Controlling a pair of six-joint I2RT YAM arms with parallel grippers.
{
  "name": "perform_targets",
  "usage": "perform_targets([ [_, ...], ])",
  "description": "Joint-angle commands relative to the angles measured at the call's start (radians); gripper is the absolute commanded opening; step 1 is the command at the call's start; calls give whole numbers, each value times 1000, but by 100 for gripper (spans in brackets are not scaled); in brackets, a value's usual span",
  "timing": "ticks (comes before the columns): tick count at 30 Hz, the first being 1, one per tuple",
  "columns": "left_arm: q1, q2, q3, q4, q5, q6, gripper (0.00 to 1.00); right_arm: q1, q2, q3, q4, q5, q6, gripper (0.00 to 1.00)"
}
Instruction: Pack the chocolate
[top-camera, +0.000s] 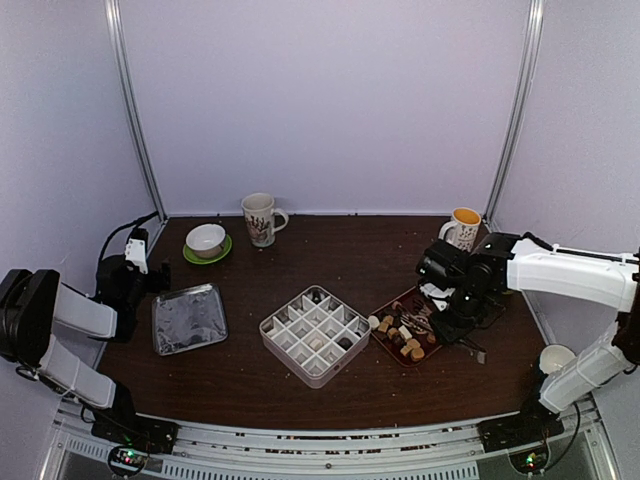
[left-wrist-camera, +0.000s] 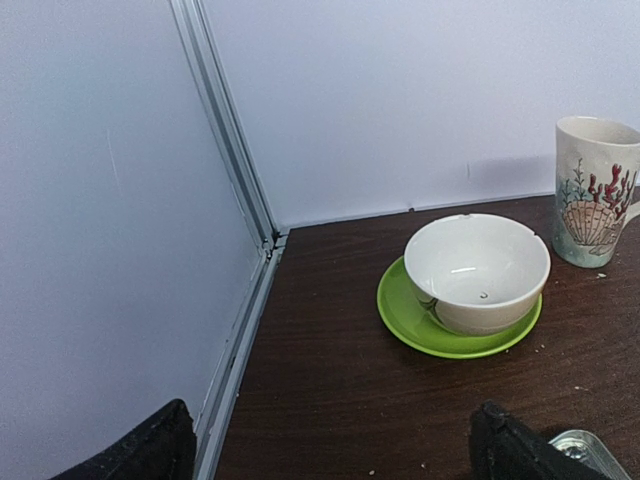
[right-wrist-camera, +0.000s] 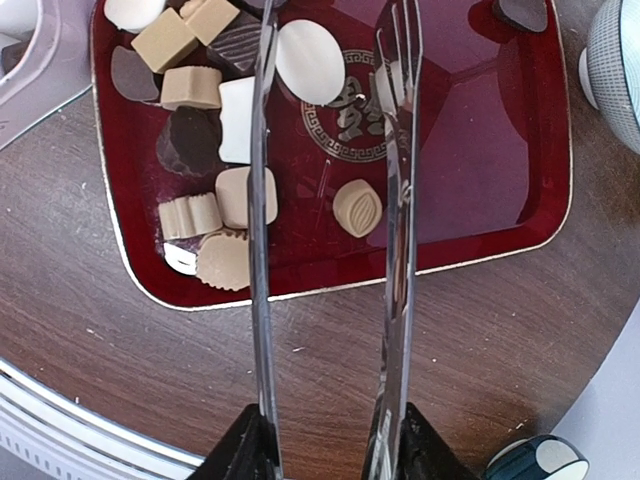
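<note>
The chocolate (top-camera: 405, 335) is a heap of small tan, white and dark brown pieces on a dark red tray (top-camera: 392, 303). In the right wrist view the chocolate (right-wrist-camera: 215, 140) fills the left part of the red tray (right-wrist-camera: 480, 150). My right gripper (top-camera: 455, 312) (right-wrist-camera: 335, 450) is shut on long metal tongs (right-wrist-camera: 262, 200), whose two arms stand apart over the tray. A tan leaf-shaped piece (right-wrist-camera: 357, 207) lies between the arms. A white grid box (top-camera: 316, 335) left of the tray holds a few pieces. My left gripper (top-camera: 130, 268) (left-wrist-camera: 335, 455) is open and empty at the far left.
A foil tray (top-camera: 188, 318) lies front left. A white bowl on a green saucer (top-camera: 206, 240) (left-wrist-camera: 475, 270) and a shell-pattern mug (top-camera: 260, 218) (left-wrist-camera: 595, 190) stand at the back. A yellow-lined mug (top-camera: 463, 228) stands back right, a small cup (top-camera: 555, 358) front right.
</note>
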Motion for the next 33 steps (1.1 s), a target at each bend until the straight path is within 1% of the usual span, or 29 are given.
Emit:
perform_targets([
  [1,8,6,21,38,-1,-10,98,-7,-16,35,-3,-43,-5,42],
  [9,7,6,22,39,-2,-9,98,-8,-38,43,-61,-57,20,40],
  [19,8,6,21,39,-1,-9,98,-11,-54,39,-61,-74,41,37],
  [23,7,5,21,38,-2,-9,98,-10,-67,45,-72,-76,41,37],
  [26,8,6,21,39,-2,-9,98,-12,-65,41,-70,-62,36,39],
  [33,8,6,21,39,-1,-9,98,-27,-41,63,-59,-44,27,40],
])
